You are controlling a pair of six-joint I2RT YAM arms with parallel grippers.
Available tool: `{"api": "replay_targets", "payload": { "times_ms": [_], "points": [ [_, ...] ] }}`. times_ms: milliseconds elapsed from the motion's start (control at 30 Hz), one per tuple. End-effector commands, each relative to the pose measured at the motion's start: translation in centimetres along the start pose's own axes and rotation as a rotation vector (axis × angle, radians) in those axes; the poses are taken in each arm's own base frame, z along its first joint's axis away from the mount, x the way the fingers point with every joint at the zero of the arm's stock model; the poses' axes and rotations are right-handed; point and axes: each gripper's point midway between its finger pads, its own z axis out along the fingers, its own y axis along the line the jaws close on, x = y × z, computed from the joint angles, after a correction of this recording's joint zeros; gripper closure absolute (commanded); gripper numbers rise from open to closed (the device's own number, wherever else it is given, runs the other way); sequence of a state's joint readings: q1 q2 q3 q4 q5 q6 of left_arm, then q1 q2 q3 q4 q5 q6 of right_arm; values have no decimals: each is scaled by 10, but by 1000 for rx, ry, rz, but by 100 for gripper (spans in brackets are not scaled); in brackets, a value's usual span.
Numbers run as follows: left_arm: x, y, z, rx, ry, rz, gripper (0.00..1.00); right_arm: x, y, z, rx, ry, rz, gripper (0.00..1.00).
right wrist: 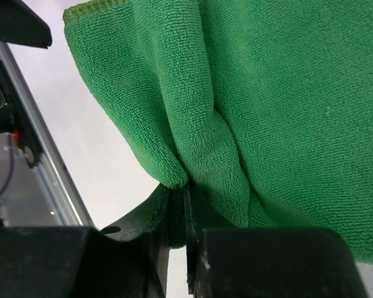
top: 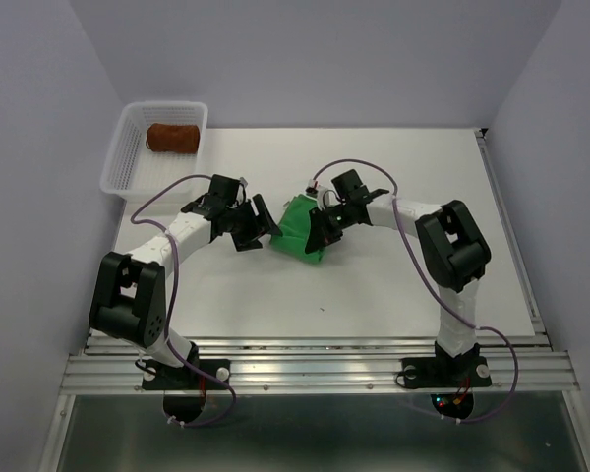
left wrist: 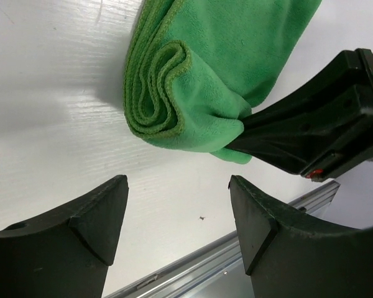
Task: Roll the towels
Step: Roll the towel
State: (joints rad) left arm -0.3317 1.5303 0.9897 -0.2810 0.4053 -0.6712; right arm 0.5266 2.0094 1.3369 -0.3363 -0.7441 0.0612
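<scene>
At the upper left of the overhead view the white mesh basket (top: 118, 169) holds the rust-brown towel (top: 172, 137), lying there as a tight roll, so that one looks done. Toward the centre, the left gripper (top: 259, 224) sits just left of the green towel (top: 295, 228); in its own wrist view its fingers (left wrist: 93, 217) fill the bottom of the frame, wide apart with only bare table (left wrist: 50, 124) between them, the towel just above and untouched. That view shows the towel's end as a loose spiral of a few turns at upper centre, the rest of the cloth running off the top edge. Right of it, the right gripper (top: 321, 234) is clamped on a fold of the green cloth, the pinched fabric bunching above its closed tips at the lower centre of its wrist view. The risk I see: held by that one pinch, the slack spiral could spring open, since nothing presses on its free end. If the right arm pulls or lifts, the cloth could drag across the table and unwind; if the left fingers come in low, they might snag the outer layer and peel it back instead of tightening the roll
</scene>
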Motion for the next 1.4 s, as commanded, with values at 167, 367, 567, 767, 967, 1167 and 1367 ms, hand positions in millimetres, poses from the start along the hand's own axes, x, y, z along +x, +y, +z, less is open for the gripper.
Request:
{"api": "replay_targets", "payload": {
  "times_ms": [167, 367, 567, 767, 967, 1167, 1367],
  "points": [
    [-6, -3, 7, 44, -26, 48, 21, -21, -11, -14, -61, -42, 209, 99],
    [-8, -7, 18, 91, -21, 69, 18, -20, -16, -12, -96, -31, 296, 99],
    [-12, -5, 37, 101, -9, 59, 16, -21, -28, -13, -115, -30, 361, 99],
    [-24, -11, 50, 130, -34, 48, 16, -18, -40, -12, -108, -27, 421, 99],
    [-31, -24, 60, 207, -35, 40, 15, -16, -44, -11, -134, -17, 438, 99],
    [-36, -28, 69, 228, -34, 22, 15, -11, -56, -8, -105, -1, 460, 99],
    [-42, -27, 79, 227, -38, 10, 16, -10, -60, -7, -88, 11, 452, 99]
  ]
}}
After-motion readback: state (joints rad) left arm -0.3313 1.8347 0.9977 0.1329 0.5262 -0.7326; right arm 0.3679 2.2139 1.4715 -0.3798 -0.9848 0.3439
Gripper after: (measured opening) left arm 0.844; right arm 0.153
